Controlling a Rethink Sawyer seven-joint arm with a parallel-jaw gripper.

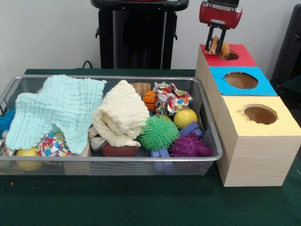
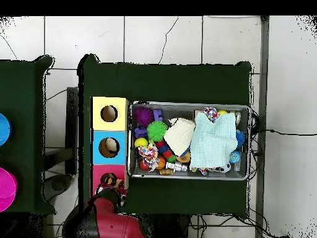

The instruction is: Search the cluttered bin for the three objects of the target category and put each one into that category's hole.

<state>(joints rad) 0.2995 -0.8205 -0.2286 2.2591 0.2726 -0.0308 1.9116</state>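
Observation:
My gripper (image 1: 217, 46) hangs over the red-topped box (image 1: 244, 59), just left of its hole. It is shut on a small tan and orange toy (image 1: 223, 49) that sits at the hole's rim. In the overhead view the gripper (image 2: 110, 182) covers part of the red box (image 2: 96, 173). The wire bin (image 1: 212, 156) holds a green spiky ball (image 1: 158, 133), a purple spiky ball (image 1: 189, 146), a yellow ball (image 1: 185, 118), a small basketball (image 1: 150, 99), a crinkled multicolour ball (image 1: 171, 98) and a brown football (image 1: 120, 150). A mint cloth (image 1: 59, 110) and a cream cloth (image 1: 120, 114) hide what lies beneath them.
The blue-topped box (image 1: 241, 80) and the yellow-topped box (image 1: 260, 114) stand in line with the red one, to the right of the bin. Blue blocks (image 1: 190, 129) lie between the balls. Another yellow ball (image 1: 28, 158) and a patterned ball (image 1: 51, 146) sit at the bin's left front.

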